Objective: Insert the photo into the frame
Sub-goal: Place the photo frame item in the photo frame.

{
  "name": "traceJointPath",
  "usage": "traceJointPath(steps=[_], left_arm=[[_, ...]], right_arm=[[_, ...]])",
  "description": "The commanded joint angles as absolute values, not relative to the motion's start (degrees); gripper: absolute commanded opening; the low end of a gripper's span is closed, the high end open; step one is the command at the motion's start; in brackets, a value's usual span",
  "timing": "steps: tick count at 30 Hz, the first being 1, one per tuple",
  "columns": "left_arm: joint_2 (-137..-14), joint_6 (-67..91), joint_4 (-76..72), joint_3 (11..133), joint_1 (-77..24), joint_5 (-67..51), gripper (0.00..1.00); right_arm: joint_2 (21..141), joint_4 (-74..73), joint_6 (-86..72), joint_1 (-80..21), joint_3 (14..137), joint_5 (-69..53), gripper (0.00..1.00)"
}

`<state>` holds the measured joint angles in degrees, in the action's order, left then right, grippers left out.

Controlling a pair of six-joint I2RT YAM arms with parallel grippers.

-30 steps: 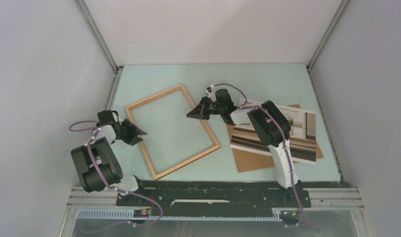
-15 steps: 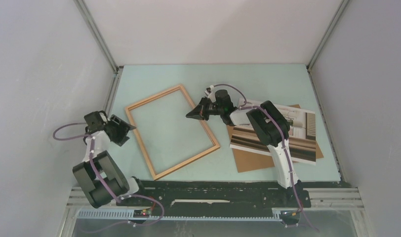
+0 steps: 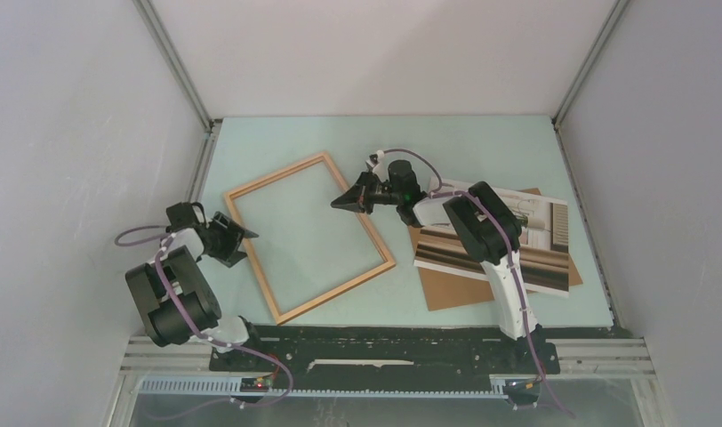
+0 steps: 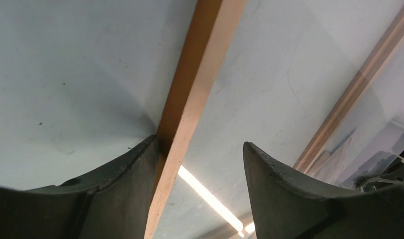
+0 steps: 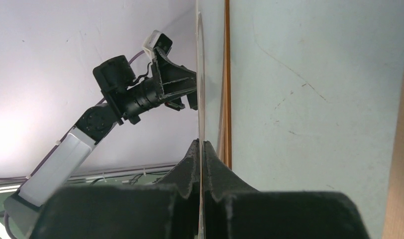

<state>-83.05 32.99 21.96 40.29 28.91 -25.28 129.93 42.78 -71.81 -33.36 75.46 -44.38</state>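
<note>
The left gripper [image 4: 200,142] stands well open with nothing clamped. Its black fingers sit astride the left rail of the thin, light orange-brown wooden frame [image 3: 277,174]. The left finger touches the rail's outer side, and the other is clear of it, inside the frame. This looks like a bracing stance, meant to stop the frame sliding on the pale green table [image 3: 482,142].

At the frame's right rail, the right gripper [image 5: 200,144] is pinched fully closed on a thin clear sheet [image 5: 199,74]. The sheet is seen edge-on from the wrist and is probably the frame's glazing. How far it is raised off the frame cannot be told. Gripping it by the edge would let the arm move it without covering the opening.

Right of the frame and apart from it lies the rectangular paper photo [image 3: 544,233], a grey-white architectural print with dark stripes along its near edge. It rests face up on a flat brown backing board [image 3: 451,292], partly under the right arm, and is not yet in the frame.
</note>
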Motion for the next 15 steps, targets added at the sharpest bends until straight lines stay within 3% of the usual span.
traceJointPath(steps=[1,15], left_arm=[[-83.0,32.7,20.6,40.2,28.3,-27.0,0.68],[-83.5,32.2,20.7,40.7,27.6,-27.9,0.68]], right_arm=[[129.6,46.5,-73.3,-34.8,77.6,-46.0,0.0],[132.2,39.1,-66.1,-34.6,80.1,-44.6,0.0]])
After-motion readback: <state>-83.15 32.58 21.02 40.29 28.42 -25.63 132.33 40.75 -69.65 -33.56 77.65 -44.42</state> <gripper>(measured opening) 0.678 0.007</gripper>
